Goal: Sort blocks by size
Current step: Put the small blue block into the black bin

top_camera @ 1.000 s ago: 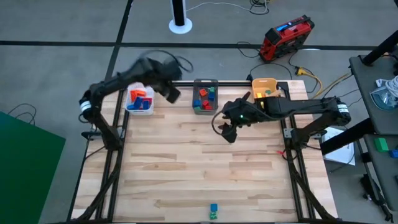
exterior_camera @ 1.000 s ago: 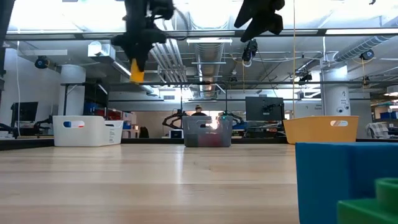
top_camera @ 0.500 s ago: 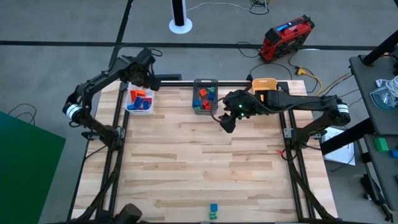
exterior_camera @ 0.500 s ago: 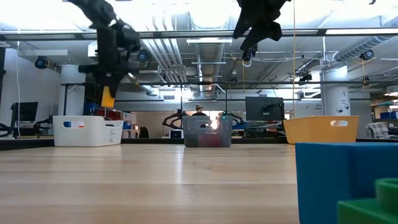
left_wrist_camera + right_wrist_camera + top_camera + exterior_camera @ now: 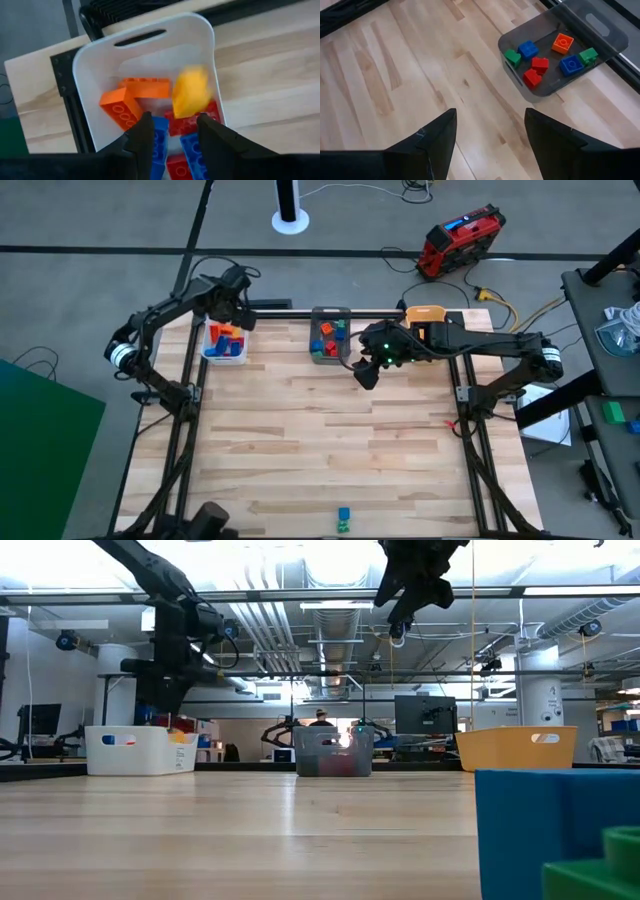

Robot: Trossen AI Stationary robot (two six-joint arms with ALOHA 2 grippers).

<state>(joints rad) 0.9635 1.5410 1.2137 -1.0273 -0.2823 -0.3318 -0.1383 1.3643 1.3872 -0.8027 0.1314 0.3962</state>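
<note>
A: What had changed at the left gripper (image 5: 172,131)?

B: A second before, it was carrying a yellow block (image 5: 190,93) high over the table, midway between the white bin (image 5: 226,355) and the grey bin (image 5: 330,354). Half a second before, it was above the white bin with the block hanging under it. At this moment its fingers (image 5: 141,136) stood apart and the block, blurred, was clear of them over the bin's contents. I judged it falling.

A: What was already in that bin?

B: Orange, red and blue blocks, mostly long ones. The yellow one was over the red and orange pieces.

A: And the right gripper (image 5: 490,131)?

B: Empty, jaws apart, raised over bare table just beside the grey bin, which held small red, blue, green and orange blocks. It had drawn back a little toward the far edge.

A: Meaning for the sort?

B: One more block seemed placed. A blue block (image 5: 343,513) and a green block (image 5: 343,526), touching, lay at the near table edge, well apart from both arms, probably next.
</note>
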